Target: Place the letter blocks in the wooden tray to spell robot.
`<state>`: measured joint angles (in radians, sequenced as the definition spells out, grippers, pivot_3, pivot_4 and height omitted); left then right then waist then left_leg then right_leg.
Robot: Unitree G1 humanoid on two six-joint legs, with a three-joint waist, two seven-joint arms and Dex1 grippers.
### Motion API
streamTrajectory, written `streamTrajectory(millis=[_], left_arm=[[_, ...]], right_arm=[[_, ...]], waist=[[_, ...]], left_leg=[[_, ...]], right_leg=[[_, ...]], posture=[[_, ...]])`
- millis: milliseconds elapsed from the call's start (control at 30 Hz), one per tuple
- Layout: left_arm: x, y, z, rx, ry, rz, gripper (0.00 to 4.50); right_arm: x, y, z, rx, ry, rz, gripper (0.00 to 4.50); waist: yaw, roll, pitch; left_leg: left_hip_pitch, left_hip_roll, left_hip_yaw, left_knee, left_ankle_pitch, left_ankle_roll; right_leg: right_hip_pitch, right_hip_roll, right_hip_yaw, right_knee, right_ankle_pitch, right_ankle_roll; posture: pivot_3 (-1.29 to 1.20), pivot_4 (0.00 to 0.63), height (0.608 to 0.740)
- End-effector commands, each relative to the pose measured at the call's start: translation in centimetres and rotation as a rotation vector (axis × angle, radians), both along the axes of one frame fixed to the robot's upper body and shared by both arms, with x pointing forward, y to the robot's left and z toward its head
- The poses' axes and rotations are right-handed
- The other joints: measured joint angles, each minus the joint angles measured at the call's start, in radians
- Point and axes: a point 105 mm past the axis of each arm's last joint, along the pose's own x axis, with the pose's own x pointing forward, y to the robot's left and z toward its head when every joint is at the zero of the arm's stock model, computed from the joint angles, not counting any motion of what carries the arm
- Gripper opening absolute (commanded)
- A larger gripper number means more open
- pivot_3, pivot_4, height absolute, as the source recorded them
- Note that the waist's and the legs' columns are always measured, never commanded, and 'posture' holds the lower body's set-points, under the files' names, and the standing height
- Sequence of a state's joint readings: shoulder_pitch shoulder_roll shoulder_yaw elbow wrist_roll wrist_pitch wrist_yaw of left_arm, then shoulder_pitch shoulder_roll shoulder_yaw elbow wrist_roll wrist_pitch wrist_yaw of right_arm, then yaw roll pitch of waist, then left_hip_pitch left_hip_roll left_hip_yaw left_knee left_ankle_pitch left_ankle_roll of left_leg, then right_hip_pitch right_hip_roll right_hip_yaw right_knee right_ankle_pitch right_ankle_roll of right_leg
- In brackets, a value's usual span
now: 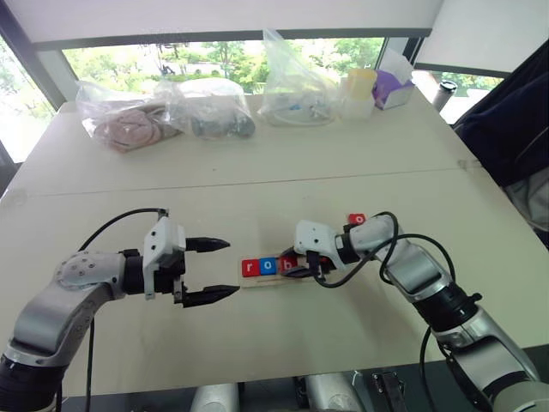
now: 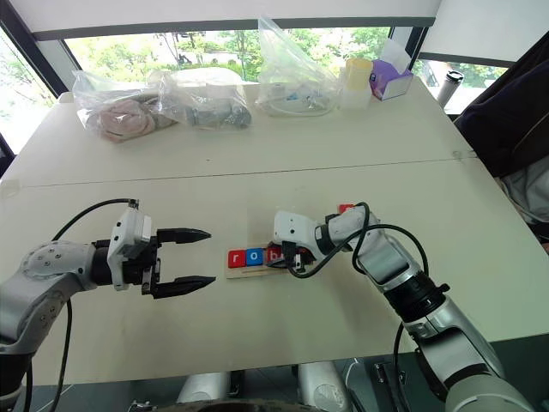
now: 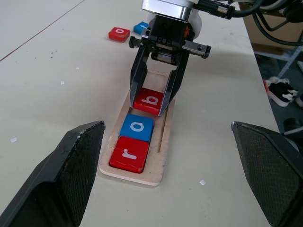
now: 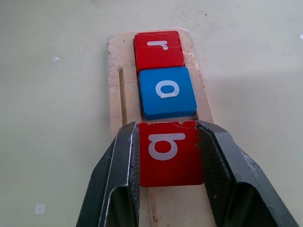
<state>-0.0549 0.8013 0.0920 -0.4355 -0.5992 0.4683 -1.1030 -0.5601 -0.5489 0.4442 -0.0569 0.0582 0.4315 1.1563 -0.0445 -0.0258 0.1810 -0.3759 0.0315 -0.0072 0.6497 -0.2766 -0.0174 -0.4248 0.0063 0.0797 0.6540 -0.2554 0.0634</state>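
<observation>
The wooden tray (image 3: pixel 163 144) lies on the table between my two grippers. A red r block (image 3: pixel 129 153) fills the tray's end nearest my left gripper, and a blue o block (image 3: pixel 136 126) sits next to it. The red b block (image 4: pixel 168 153) is third in the row, held just above the tray, with my right gripper (image 3: pixel 149 105) shut on its two sides. Beyond the right gripper, a red o block (image 3: pixel 119 33) and a blue block (image 3: pixel 140 27) lie loose on the table. My left gripper (image 1: pixel 230 268) hangs open just left of the tray, holding nothing.
Several clear plastic bags (image 1: pixel 206 112) of items line the table's far edge, beside a yellow cup (image 1: pixel 360 86) and a purple box (image 1: pixel 393 87). A dark garment (image 1: pixel 515 129) hangs past the table's right side. Bare tabletop surrounds the tray.
</observation>
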Motion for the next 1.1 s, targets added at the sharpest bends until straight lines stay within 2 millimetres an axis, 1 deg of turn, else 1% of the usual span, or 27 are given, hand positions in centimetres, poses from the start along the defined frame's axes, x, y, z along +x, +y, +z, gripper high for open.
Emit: streamTrajectory(millis=[33,200,267,300,400,433,567,733,800,867,933,1000,1100], left_arm=[[-0.1,-0.6,0.9,-0.008,-0.048,-0.026,4.50],[0.0,-0.7,0.9,-0.010,-0.051,-0.026,4.50],[0.1,-0.7,0.9,-0.010,-0.052,-0.025,4.50],[0.1,-0.7,0.9,-0.010,-0.053,-0.024,4.50],[0.2,-0.7,0.9,-0.010,-0.054,-0.024,4.50],[0.2,-0.7,0.9,-0.010,-0.054,-0.024,4.50],[0.2,-0.8,0.9,-0.015,-0.052,-0.028,4.50],[-0.1,-0.5,0.8,-0.003,-0.038,-0.041,4.50],[-0.1,-0.3,0.9,0.003,-0.036,-0.043,4.50],[-0.1,-0.2,0.9,0.005,-0.037,-0.043,4.50],[0.0,-0.1,0.9,0.007,-0.040,-0.037,4.50],[0.1,-0.1,0.9,0.008,-0.041,-0.035,4.50],[0.0,-0.3,0.9,0.002,-0.041,-0.042,4.50]], right_arm=[[0.1,0.7,1.3,0.031,-0.046,0.023,1.17],[0.0,0.7,1.2,0.030,-0.044,0.026,1.17],[-0.2,0.8,1.1,0.029,-0.035,0.031,2.25],[-0.3,0.8,1.0,0.028,-0.032,0.034,2.68],[-0.5,0.9,1.1,0.032,-0.026,0.037,4.30],[-0.6,1.0,1.1,0.035,-0.024,0.036,4.44],[-0.1,1.0,1.9,0.063,-0.043,0.011,4.44],[1.2,0.4,3.9,0.130,-0.091,-0.073,4.44],[2.3,-0.5,5.1,0.163,-0.134,-0.151,4.44],[3.8,-2.0,6.1,0.192,-0.187,-0.261,4.44],[4.7,-3.6,6.8,0.223,-0.215,-0.368,4.44],[5.5,-4.8,7.3,0.253,-0.263,-0.475,4.44],[6.5,-6.5,7.2,0.267,-0.311,-0.635,4.44]], waist=[[0.000,0.000,0.000],[0.000,0.000,0.000],[0.000,0.000,0.000],[0.000,0.000,0.000],[0.000,0.000,0.000],[0.000,0.000,0.000],[0.000,0.000,0.000],[0.000,0.000,0.000],[0.000,0.000,0.000],[0.000,0.000,0.000],[0.001,0.000,0.000],[0.000,0.000,0.000],[0.000,0.000,0.000]], left_leg=[[0.000,0.000,0.000,0.000,0.000,0.000],[0.000,0.000,0.000,0.000,0.000,0.000],[0.000,0.000,0.000,0.000,0.000,0.000],[0.000,0.000,0.000,0.000,0.000,0.000],[0.000,0.000,0.000,0.000,0.000,0.000],[0.000,0.000,0.000,0.000,0.000,0.000],[0.000,0.000,0.000,0.000,0.000,0.000],[0.000,0.000,0.000,0.000,0.000,0.000],[0.000,0.000,0.000,0.000,0.000,0.000],[0.000,0.000,0.000,0.000,0.000,0.000],[0.000,0.000,0.000,0.000,0.000,0.000],[0.000,0.000,0.000,0.000,0.000,0.000],[0.000,0.000,0.000,0.000,0.000,0.000]], right_leg=[[0.000,0.000,0.000,0.000,0.000,0.000],[0.000,0.000,0.000,0.000,0.000,0.000],[0.000,0.000,0.000,0.000,0.000,0.000],[0.000,0.000,0.000,0.000,0.000,0.000],[0.000,0.000,0.000,0.000,0.000,0.000],[0.000,0.000,0.000,0.000,0.000,0.000],[0.000,0.000,0.000,0.000,0.000,0.000],[0.000,0.000,0.000,0.000,0.000,0.000],[0.000,0.000,0.000,0.000,0.000,0.000],[0.000,0.000,0.000,0.000,0.000,0.000],[0.000,0.000,0.000,0.000,0.000,0.000],[0.000,0.000,0.000,0.000,0.000,0.000],[0.000,0.000,0.000,0.000,0.000,0.000]], posture=[[0.00,0.150,0.740],[0.00,0.150,0.740],[0.00,0.150,0.740],[0.00,0.150,0.740],[0.00,0.150,0.740],[0.00,0.150,0.740],[0.00,0.150,0.740],[0.00,0.150,0.740],[0.00,0.150,0.740],[0.00,0.150,0.740],[0.00,0.150,0.740],[0.00,0.150,0.740],[0.00,0.150,0.740]])
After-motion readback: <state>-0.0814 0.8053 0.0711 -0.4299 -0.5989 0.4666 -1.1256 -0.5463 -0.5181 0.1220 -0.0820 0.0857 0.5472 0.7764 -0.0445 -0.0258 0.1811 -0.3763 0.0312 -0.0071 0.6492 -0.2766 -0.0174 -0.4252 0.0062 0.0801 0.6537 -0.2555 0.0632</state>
